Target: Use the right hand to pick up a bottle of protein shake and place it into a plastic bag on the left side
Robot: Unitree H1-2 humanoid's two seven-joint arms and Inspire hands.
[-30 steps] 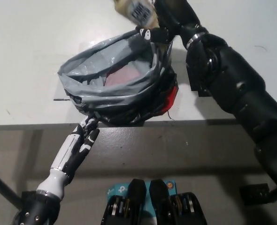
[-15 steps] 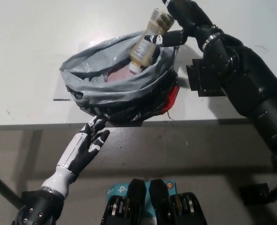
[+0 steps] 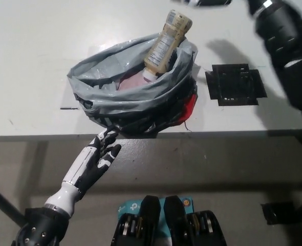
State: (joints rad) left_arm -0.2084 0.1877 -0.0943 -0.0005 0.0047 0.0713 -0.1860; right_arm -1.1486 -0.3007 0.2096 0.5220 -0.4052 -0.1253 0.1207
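Tan labelled bottle [image 3: 165, 45] cap-down in grey bag [image 3: 105, 84], left hand [image 3: 101, 151] fingers spread, right hand [image 3: 205, 2] fingers unclear.

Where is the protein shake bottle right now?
In the head view, the protein shake bottle stands tilted, cap down, inside the grey plastic bag at its right rim, upper centre of the table.

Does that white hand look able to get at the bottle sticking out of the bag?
Probably not easily. The white left hand sits below the table edge under the grey bag, while the bottle leans at the bag's far rim, so the bag lies between them.
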